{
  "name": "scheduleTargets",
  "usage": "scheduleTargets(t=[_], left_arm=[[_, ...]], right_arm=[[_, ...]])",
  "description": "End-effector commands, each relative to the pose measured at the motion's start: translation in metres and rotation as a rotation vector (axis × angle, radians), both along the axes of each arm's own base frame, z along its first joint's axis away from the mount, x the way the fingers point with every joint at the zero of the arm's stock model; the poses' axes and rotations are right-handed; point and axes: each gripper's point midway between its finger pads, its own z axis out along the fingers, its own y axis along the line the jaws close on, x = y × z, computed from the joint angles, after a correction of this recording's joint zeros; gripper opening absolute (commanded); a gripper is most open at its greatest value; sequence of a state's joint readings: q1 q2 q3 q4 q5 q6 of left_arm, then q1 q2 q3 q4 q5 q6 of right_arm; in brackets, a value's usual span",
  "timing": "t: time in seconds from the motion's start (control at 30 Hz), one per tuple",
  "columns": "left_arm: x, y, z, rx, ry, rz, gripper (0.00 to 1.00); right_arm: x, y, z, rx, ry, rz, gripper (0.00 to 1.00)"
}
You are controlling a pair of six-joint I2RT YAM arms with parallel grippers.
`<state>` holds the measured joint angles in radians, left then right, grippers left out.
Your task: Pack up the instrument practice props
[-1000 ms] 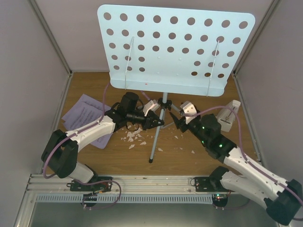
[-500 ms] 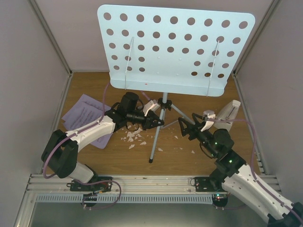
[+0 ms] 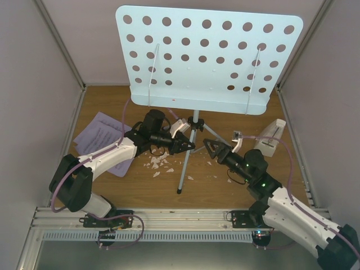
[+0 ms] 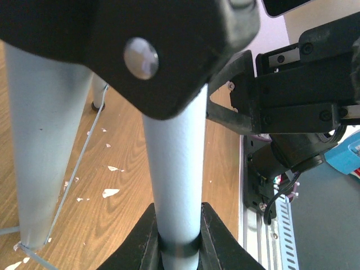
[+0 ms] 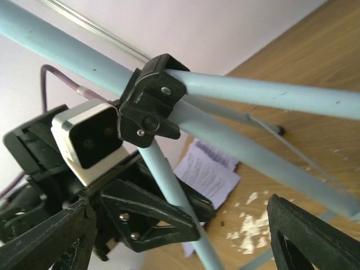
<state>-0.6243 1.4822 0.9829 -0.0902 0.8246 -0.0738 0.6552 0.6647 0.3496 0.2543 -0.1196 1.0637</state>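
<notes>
The stand [image 3: 208,56] fills the middle of the top view. Its holed desk [image 3: 169,34] stands upright across the upper centre. Its legs spread from a black hub [image 3: 195,125] just below the desk's lip. The left gripper [image 3: 189,147] reaches in from the left and is clamped on the leg [image 3: 183,169] that runs down toward the bottom centre. In the left wrist view its fingers [image 4: 140,247] close round that pale blue tube at the bottom edge. The right gripper [image 3: 214,149] sits just right of the hub and points up and left at it, with its jaws spread wide. In the right wrist view one finger [image 5: 50,236] is in the lower left corner and the other in the lower right. The hub and the tubes lie ahead of them and nothing is gripped. I cannot tell whether either finger touches a leg. The sheets [image 3: 101,138] lie flat at the left of the table [image 3: 140,191], partly under the left arm. The metronome [image 3: 271,136] stands at the right, near the wall and below the desk's right corner. White crumbs [image 3: 159,163] are scattered on the wood below the left gripper, with a few more below the right one.
</notes>
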Motion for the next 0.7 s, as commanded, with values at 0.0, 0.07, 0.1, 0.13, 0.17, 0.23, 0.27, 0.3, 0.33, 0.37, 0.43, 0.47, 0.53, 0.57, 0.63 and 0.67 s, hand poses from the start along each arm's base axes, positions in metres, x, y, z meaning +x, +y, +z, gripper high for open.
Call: scheduleTargets(t=[0.0, 0.07, 0.1, 0.13, 0.17, 0.23, 0.27, 0.3, 0.33, 0.37, 0.43, 0.47, 0.53, 0.57, 0.63, 0.67], left_arm=[[0.002, -0.003, -0.003, 0.021, -0.054, -0.015, 0.0], [0.002, -0.003, -0.003, 0.02, -0.055, -0.015, 0.0], [0.002, -0.003, -0.003, 0.021, -0.055, -0.014, 0.0], [0.002, -0.003, -0.003, 0.021, -0.055, -0.014, 0.0], [0.003, -0.003, -0.002, 0.021, -0.057, -0.014, 0.0], [0.002, -0.003, -0.002, 0.022, -0.056, -0.014, 0.0], [0.003, -0.003, -0.002, 0.022, -0.056, -0.013, 0.0], [0.003, -0.003, -0.002, 0.021, -0.055, -0.014, 0.0], [0.003, -0.003, -0.002, 0.022, -0.054, -0.014, 0.0], [0.003, -0.003, -0.003, 0.023, -0.052, -0.014, 0.0], [0.003, -0.003, -0.002, 0.021, -0.054, -0.014, 0.0], [0.003, -0.003, -0.002, 0.022, -0.053, -0.015, 0.0], [0.003, -0.003, -0.002, 0.021, -0.053, -0.015, 0.0], [0.003, -0.003, -0.002, 0.022, -0.052, -0.016, 0.0], [0.003, -0.003, -0.003, 0.023, -0.051, -0.016, 0.0], [0.003, -0.003, -0.003, 0.023, -0.051, -0.016, 0.0]], right_arm=[[0.001, 0.009, 0.043, 0.261, 0.049, 0.047, 0.83], [0.005, 0.012, 0.049, 0.304, 0.071, 0.045, 0.82], [0.008, 0.012, 0.051, 0.318, 0.083, 0.036, 0.82], [0.012, 0.011, 0.053, 0.33, 0.092, 0.023, 0.82], [0.014, 0.011, 0.056, 0.345, 0.098, 0.012, 0.83], [0.02, 0.008, 0.057, 0.371, 0.117, -0.018, 0.83], [0.023, 0.007, 0.056, 0.386, 0.132, -0.028, 0.82], [0.025, 0.007, 0.053, 0.401, 0.149, -0.035, 0.81], [0.027, 0.007, 0.051, 0.418, 0.164, -0.035, 0.79], [0.029, 0.008, 0.049, 0.43, 0.179, -0.031, 0.77], [0.032, 0.012, 0.045, 0.443, 0.204, -0.022, 0.73], [0.034, 0.015, 0.044, 0.444, 0.215, -0.017, 0.72], [0.037, 0.018, 0.044, 0.454, 0.224, -0.003, 0.71], [0.038, 0.019, 0.046, 0.46, 0.223, 0.002, 0.7], [0.04, 0.022, 0.046, 0.463, 0.23, 0.011, 0.68], [0.041, 0.023, 0.046, 0.464, 0.233, 0.01, 0.68]])
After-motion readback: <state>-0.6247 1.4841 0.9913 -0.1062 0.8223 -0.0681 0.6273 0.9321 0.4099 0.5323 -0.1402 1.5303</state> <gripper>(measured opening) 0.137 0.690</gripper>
